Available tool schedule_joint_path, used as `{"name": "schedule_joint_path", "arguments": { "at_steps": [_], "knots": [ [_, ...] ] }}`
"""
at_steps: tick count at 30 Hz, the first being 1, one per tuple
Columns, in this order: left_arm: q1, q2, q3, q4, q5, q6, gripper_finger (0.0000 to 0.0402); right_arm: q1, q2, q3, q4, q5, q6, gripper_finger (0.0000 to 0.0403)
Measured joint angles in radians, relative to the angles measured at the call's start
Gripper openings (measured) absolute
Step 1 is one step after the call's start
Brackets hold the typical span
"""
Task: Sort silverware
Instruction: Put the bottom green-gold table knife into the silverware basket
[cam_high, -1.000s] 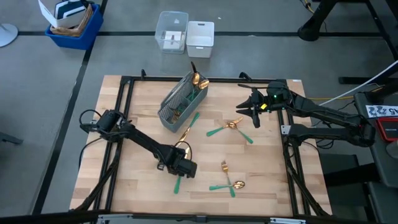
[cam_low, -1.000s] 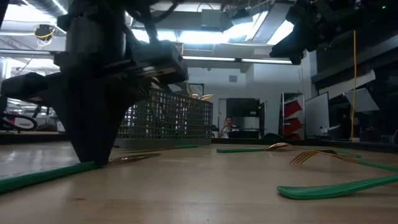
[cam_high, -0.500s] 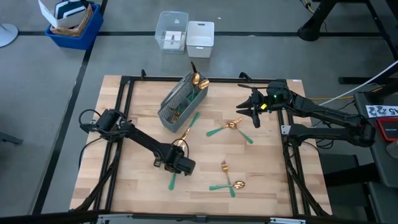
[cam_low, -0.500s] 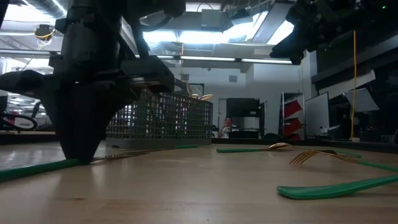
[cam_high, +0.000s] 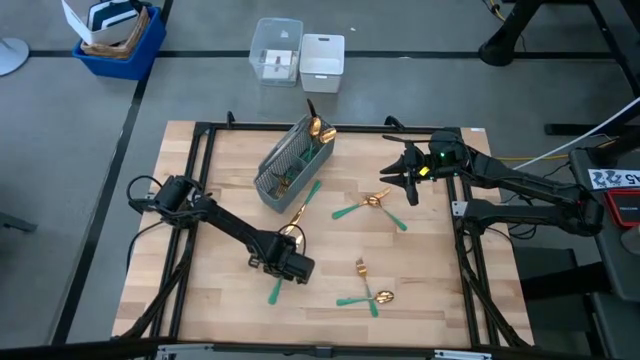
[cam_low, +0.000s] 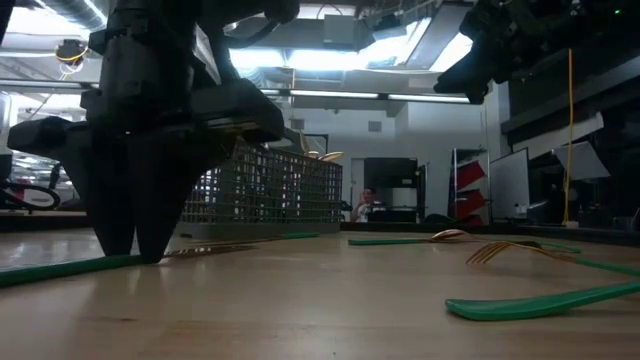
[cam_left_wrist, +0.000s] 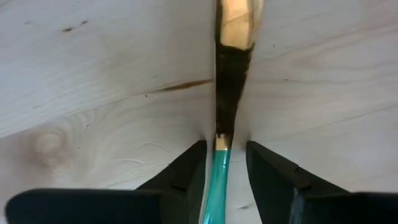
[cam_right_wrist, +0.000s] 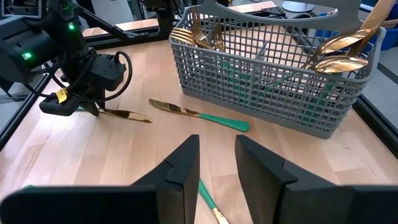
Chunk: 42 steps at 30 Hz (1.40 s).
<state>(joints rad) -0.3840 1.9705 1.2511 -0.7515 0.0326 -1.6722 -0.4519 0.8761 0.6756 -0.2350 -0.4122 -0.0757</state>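
A knife with a gold blade and teal handle lies flat on the wooden table, left of centre; it also shows in the high view. My left gripper stands over it, pointing down. It is open, with one finger on each side of the handle where it meets the blade, and a gap shows on both sides. My right gripper hangs open and empty above the table's far right. The grey mesh caddy holds several gold-headed pieces.
Loose silverware lies on the table: a knife by the caddy, a knife and a spoon right of centre, and a fork and a spoon near the front. Clear bins and a blue box stand beyond the table.
My left gripper has shifted a little toward the table's left edge. The knife under it has slid and turned, its teal handle end swinging toward the left. In the low view the fingertips stand slightly apart now, where before they met in one point.
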Motion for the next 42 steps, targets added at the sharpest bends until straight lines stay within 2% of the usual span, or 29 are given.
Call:
{"name": "schedule_joint_path", "arguments": {
  "at_steps": [9, 12, 21, 42],
  "knots": [
    [0.000, 0.000, -0.001, -0.012, -0.002, 0.004, 0.0022, 0.000, 0.000, 0.000, 0.001, 0.000, 0.000, 0.0108],
    [0.000, 0.000, -0.001, -0.011, -0.003, 0.004, 0.0009, 0.000, 0.000, 0.000, 0.001, 0.000, 0.000, 0.0108],
    [0.000, 0.000, 0.002, -0.002, -0.009, 0.000, 0.0030, 0.000, 0.000, 0.000, 0.001, 0.000, 0.000, 0.0108],
    [0.001, 0.005, 0.044, 0.025, -0.025, -0.033, 0.0033, 0.000, 0.000, 0.000, 0.001, 0.000, 0.000, 0.0108]
  ]
}}
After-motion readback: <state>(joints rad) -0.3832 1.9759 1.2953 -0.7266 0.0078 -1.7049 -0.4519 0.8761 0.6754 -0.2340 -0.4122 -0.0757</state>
